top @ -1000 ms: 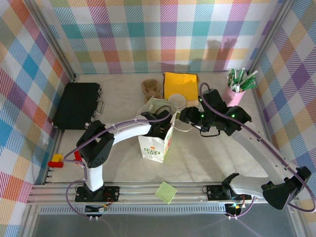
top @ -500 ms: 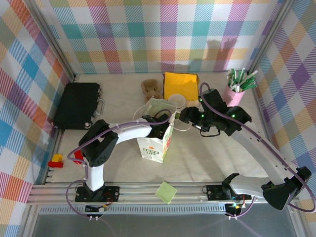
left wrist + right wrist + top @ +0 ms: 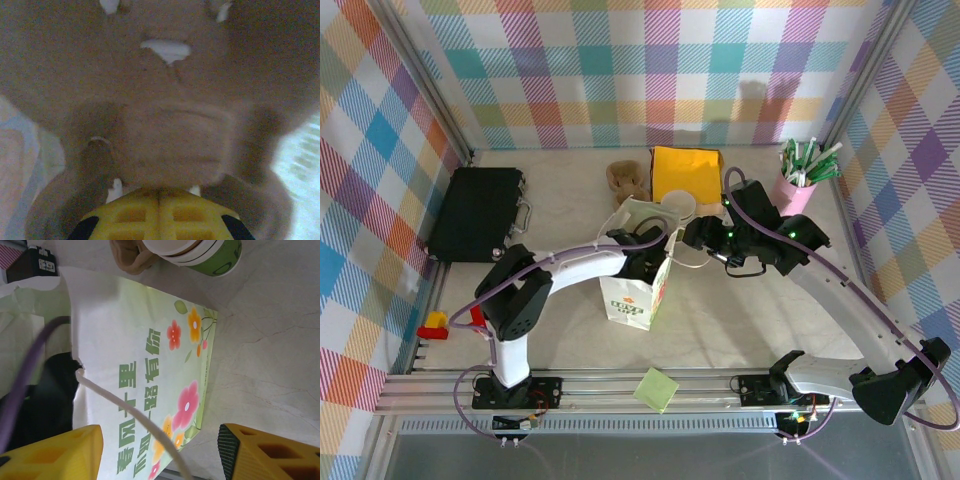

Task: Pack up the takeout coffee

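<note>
Bag (image 3: pixel 150 365) print: 春风十里 | right gripper (image 3: pixel 160 452) spread wide near it

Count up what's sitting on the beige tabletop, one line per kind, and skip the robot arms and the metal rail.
Paper bag: 1
Black case: 1
Pink cup of sticks: 1
Stack of paper cups: 1
Yellow cloth: 1
Brown cup carrier: 1
Red and yellow blocks: a few
Total: more than 6

left gripper (image 3: pixel 160 199) inside paper bag (image 3: pixel 630 298) (wrist view blurred), stacked cups (image 3: pixel 210 255) cropped
</note>
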Controlling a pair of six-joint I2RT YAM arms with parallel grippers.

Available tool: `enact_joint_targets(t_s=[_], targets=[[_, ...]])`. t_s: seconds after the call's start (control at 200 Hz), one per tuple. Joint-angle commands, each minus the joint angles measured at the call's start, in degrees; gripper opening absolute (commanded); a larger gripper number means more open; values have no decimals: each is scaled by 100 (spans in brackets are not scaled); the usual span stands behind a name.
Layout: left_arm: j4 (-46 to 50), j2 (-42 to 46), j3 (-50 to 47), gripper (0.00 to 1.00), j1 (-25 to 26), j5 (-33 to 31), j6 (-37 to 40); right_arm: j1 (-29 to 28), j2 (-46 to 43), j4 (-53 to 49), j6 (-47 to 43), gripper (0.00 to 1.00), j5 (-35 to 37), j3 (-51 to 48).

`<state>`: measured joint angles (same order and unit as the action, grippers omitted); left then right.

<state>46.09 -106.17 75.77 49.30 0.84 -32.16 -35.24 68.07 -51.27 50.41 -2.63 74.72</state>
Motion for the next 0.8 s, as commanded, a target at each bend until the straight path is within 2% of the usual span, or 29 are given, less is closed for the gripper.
enact_joint_targets(t_s=[0.0, 0.63, 0.795], targets=[[458, 452, 395, 0, 93, -220, -102, 26, -5, 152, 67, 64, -112, 104], [1058, 716, 1002, 0, 190, -395, -268, 26, -155, 196, 142, 66, -141, 139], [1276, 910, 1278, 0, 212, -650, -317, 26, -52, 311, 192, 67, -284, 171]])
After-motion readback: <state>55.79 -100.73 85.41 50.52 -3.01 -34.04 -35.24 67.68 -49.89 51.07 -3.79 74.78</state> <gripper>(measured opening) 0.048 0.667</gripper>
